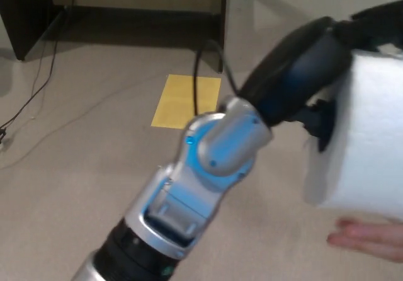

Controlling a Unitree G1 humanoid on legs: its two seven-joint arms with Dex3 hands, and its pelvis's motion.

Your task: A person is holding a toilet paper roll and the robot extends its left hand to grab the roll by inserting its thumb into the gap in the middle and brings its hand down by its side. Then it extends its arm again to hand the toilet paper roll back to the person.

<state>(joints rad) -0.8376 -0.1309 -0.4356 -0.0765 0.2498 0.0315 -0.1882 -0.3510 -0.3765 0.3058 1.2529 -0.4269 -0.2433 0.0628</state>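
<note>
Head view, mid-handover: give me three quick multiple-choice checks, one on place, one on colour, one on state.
1. Where is the person's hand?
A. Just below the toilet paper roll
B. On the yellow sheet
C. Gripping the robot's forearm

2. What colour is the flat sheet on the floor?
A. Red
B. Yellow
C. Green

3. What is the left hand doing?
A. Open and empty
B. Shut on nothing
C. Holding the toilet paper roll

Answers:
1 A, fingers show right under the roll at lower right.
2 B, it is plainly yellow.
3 C, the black hand wraps the white roll.
</note>
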